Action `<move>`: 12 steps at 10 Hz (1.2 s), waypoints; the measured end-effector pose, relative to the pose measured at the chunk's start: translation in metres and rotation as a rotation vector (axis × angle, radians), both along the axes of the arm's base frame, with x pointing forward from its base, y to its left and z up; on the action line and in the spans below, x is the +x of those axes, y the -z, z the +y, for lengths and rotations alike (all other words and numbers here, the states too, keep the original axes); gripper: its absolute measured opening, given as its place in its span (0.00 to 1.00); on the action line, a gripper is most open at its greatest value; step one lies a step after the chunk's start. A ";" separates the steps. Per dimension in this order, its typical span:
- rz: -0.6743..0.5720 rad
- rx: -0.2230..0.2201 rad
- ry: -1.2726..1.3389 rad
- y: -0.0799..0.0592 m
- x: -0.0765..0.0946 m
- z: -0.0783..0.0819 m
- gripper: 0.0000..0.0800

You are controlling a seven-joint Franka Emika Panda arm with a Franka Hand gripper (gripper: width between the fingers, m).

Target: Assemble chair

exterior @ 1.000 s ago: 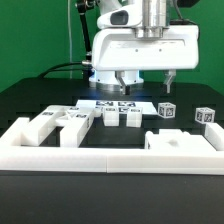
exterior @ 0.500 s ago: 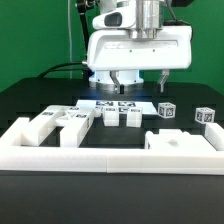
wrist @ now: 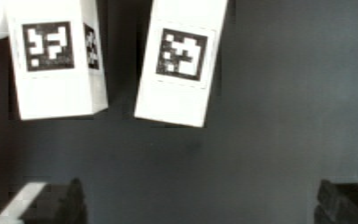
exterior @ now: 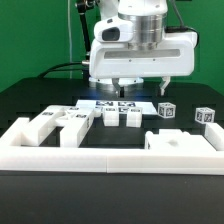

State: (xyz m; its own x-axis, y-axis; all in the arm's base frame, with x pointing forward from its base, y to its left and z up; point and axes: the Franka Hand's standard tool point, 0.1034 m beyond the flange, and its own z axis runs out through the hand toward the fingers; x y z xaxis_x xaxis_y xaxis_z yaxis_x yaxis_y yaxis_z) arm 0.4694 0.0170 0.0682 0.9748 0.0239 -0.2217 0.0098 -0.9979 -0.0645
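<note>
Gripper [exterior: 143, 87] has shifted slightly over the marker board [exterior: 112, 104]. Jaws wide apart, empty. Probably lining up on a tagged white bar [wrist: 179, 65] beside that board.

Exterior view tally.
- Tagged cubes: two, on the exterior view's right. These are the inner cube [exterior: 166, 110] and the outer cube [exterior: 206, 116].
- Small white blocks: two, side by side at centre. These are the left block [exterior: 110, 118] and the right block [exterior: 130, 118].
- Marker board [exterior: 115, 104]: one, just behind the blocks.
- Holed slab [exterior: 180, 143]: one, near right.
- Long white rail [exterior: 110, 160]: one, along the near edge.
- Larger white pieces [exterior: 60, 123], on the left: they overlap, so the count is unclear.

Wrist view tally.
- Tagged white bars: two, the first bar [wrist: 51, 60] and the second bar [wrist: 181, 65], with two tags showing on the left one and one on the right.
- Dark fingertips [wrist: 48, 203]: two.
</note>
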 end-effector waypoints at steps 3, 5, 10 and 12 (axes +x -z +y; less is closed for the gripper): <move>0.227 0.010 0.010 0.009 -0.011 0.002 0.81; 0.401 0.001 0.016 0.018 -0.017 0.002 0.81; 0.526 -0.001 0.027 0.023 -0.015 -0.009 0.81; 0.525 0.000 0.036 0.025 -0.015 -0.011 0.81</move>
